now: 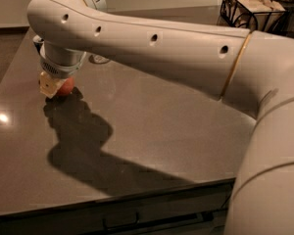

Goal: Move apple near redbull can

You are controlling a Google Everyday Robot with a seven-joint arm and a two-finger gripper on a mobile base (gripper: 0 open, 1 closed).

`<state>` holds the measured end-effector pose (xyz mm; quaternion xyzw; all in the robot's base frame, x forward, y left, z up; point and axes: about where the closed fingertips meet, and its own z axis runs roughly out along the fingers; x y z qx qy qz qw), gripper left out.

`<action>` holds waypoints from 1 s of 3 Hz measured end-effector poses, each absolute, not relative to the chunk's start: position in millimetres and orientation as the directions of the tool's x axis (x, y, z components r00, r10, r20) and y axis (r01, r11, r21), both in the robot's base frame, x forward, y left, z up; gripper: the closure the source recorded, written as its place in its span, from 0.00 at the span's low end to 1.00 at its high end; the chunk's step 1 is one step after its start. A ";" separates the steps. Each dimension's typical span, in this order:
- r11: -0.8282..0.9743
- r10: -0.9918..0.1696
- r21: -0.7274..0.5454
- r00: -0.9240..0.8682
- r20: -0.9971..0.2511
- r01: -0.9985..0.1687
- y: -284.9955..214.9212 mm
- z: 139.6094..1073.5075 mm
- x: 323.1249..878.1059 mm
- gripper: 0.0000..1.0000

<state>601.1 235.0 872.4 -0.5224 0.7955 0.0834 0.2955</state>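
The apple is red-orange and sits low at the table's far left, right under my wrist. My gripper reaches down onto it from above. A cream finger presses against the apple's left side and the other finger is hidden behind the apple. The apple is at or just above the tabletop. The redbull can is mostly hidden behind my arm. A dark sliver with a pale rim shows left of the wrist, and I cannot tell whether it is the can.
The round clear base of a bottle peeks out from under my arm, just behind the apple. The grey table has its front edge near the bottom. A black wire basket stands at the back right. My arm spans the upper view.
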 end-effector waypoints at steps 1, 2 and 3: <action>0.439 -0.782 -0.177 -0.278 -0.557 -0.881 235.1 872.9 600.3 0.13; 0.438 -0.783 -0.178 -0.277 -0.557 -0.881 235.2 873.4 599.5 0.00; 0.438 -0.783 -0.178 -0.277 -0.557 -0.881 235.2 873.5 599.5 0.00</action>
